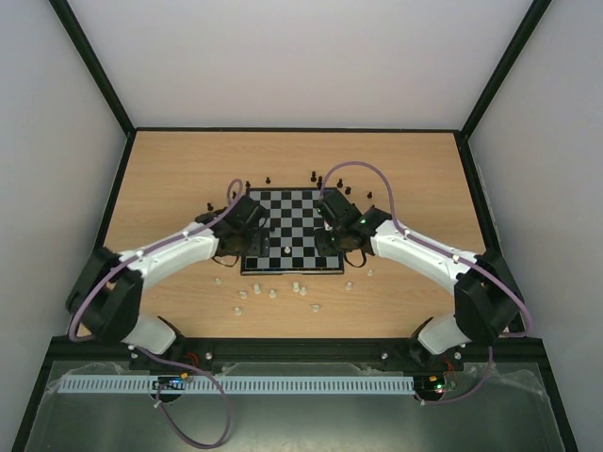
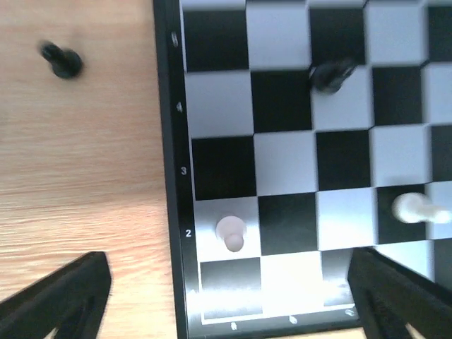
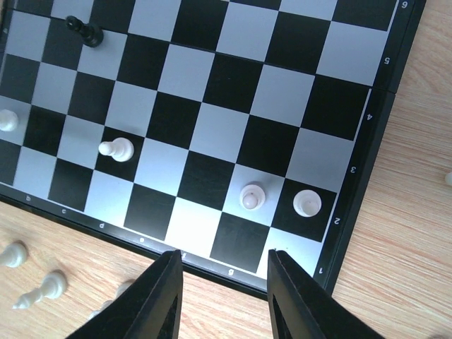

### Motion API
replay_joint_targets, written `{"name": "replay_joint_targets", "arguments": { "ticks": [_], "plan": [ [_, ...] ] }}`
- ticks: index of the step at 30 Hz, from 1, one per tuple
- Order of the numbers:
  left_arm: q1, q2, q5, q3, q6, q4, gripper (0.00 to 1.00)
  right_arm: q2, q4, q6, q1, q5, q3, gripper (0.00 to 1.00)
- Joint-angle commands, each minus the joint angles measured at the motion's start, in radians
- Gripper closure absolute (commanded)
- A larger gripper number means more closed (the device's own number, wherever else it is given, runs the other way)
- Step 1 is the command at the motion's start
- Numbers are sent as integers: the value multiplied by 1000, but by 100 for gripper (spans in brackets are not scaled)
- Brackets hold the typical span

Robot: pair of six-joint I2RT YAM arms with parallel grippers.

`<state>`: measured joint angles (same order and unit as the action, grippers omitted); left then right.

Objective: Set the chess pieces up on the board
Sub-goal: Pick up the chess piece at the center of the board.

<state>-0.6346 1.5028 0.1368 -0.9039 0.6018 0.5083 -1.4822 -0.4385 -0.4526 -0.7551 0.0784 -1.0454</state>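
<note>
Both empty — left gripper [image 2: 227, 260] wide, right gripper [image 3: 224, 254] narrower; board [image 3: 212, 92] edge numbered 1–6.

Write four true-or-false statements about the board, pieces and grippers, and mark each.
1. The left gripper and right gripper are both open and empty. True.
2. Every white piece is on the board. False: several white pieces sit on the table by its near edge.
3. Two white pawns stand on adjacent squares in row 2. True.
4. No black piece is on the board. False: one black piece stands on it.
</note>
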Motion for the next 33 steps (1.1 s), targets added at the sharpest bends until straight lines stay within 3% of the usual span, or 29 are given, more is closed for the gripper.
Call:
{"name": "replay_joint_targets", "arguments": {
  "ticks": [1, 4, 8, 12, 13, 16, 19, 22, 26, 33],
  "plan": [
    [-6, -160, 90, -93, -27, 128, 1, 52, -12, -1, -7, -28, 12, 65],
    [-7, -271, 73, -88, -17, 145, 1, 68, 3, -6, -7, -57, 20, 57],
    [33, -344, 22, -65, 12, 150, 1, 84, 47, -16, -7, -112, 48, 40],
    [16, -421, 26, -7, -10, 80, 1, 77, 63, -21, -7, -163, 52, 13],
    [12, -463, 26, 34, -11, 39, 1, 81, 65, -21, -7, -175, 51, 2],
    [33, -552, 16, 141, -20, -44, 1, 115, 82, -32, -7, -192, 64, 1],
    [156, -526, -40, 170, -1, -36, 1, 163, 98, -49, -8, -198, 84, 2],
    [205, -469, -36, 130, 54, -9, 1, 185, 94, -58, -7, -191, 103, 2],
    [218, -372, 16, 99, 61, -1, 1, 200, 57, -58, -8, -146, 119, 1],
    [218, -317, 49, 188, 79, -44, 1, 244, 90, -98, -8, -94, 202, 1]
  ]
}}
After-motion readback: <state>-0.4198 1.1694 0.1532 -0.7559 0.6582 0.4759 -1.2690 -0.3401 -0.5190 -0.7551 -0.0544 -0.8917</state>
